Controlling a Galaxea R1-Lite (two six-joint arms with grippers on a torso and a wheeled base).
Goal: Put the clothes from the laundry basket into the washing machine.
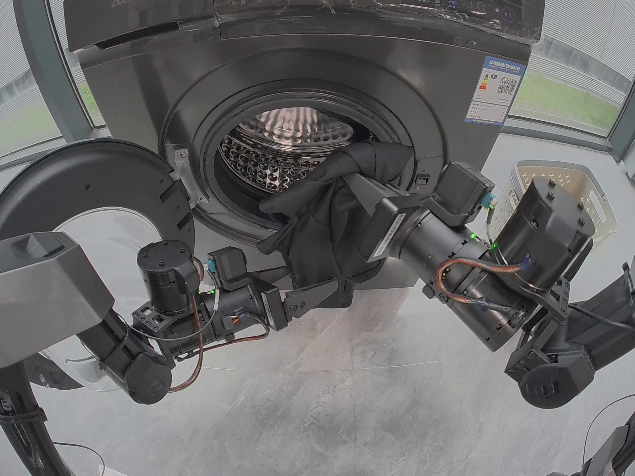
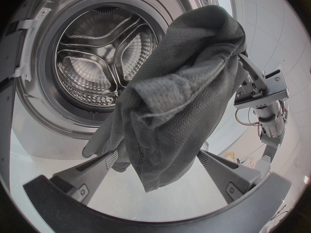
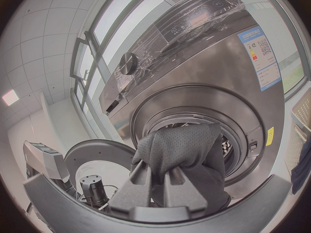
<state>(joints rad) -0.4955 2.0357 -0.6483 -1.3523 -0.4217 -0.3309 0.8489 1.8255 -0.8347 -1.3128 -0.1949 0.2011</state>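
Garment [image 1: 331, 213]: one piece, black, thin mesh fabric with fine perforations, bunched and folded over itself, a stitched hem visible along one fold. It hangs in front of the washing machine [image 1: 317, 67], at the lower right of the round door opening. The top bunch lies against the right rim of the opening and the rest drapes down over the front panel. Whether any fold crosses the rim into the drum [image 1: 278, 147] cannot be told

Right gripper [image 1: 357, 183]: fingers pressed together on the top bunch of the garment, cloth pinched between the two pads and spilling over both fingers. It sits just at the right rim of the machine's opening

Left gripper [image 1: 334, 289]: fingers spread wide, below the machine's opening, level with the garment's lower edge. The hanging tail drops between the two fingers. The cloth appears to brush the inner side of one finger [image 2: 110, 159]; contact with the other cannot be told

Door [image 1: 86, 180]: round, clear centre, swung open to the left of the machine

Laundry basket [image 1: 582, 193]: pale, perforated walls, on the floor to the right of the machine. The right wrist view shows a dark blue cloth [image 3: 299, 169] at it

Count: 1 washing machine, 1 door, 1 laundry basket, 1 black garment in the grip, 1 dark blue cloth at the basket, 2 grippers, one pinching and one spread
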